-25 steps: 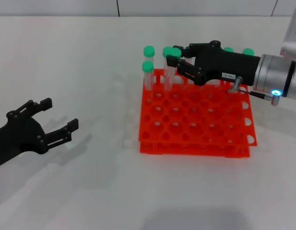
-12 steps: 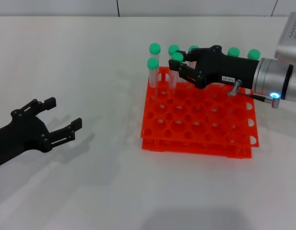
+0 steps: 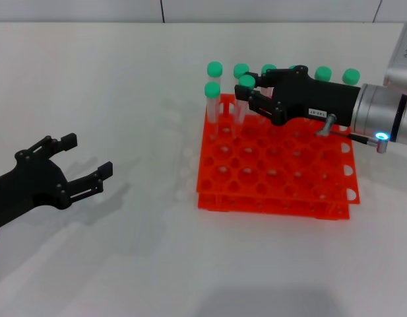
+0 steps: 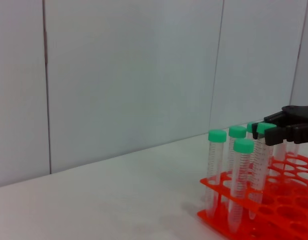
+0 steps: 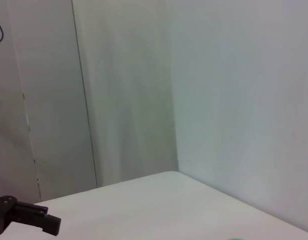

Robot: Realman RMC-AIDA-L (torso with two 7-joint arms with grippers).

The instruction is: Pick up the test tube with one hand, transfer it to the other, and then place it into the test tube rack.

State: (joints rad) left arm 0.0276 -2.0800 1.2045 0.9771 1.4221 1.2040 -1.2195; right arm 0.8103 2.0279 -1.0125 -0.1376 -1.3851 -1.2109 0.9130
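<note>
White desk point(image 3: 124, 86) carries the lot. Orange rack point(image 3: 276, 178) sits right of centre, approx eight green-capped tubes standing along its far side, but most of the holes are still empty. Right arm reaches in level from the right edge, silver forearm w/ black bands; right claw point(image 3: 245, 96) is closed narrow on the tube point(image 3: 243, 100) just under its green cap. That tube stands upright w/ its lower part in a rack hole in the 2nd row, beside another one. Judging by this, it's either at the pick or at the final placing, can't tell which; no handover visible now. Left claw point(image 3: 84, 162) hangs low over the desk at far left, well apart from the rack, fingers spread wide, holding nothing.
</note>
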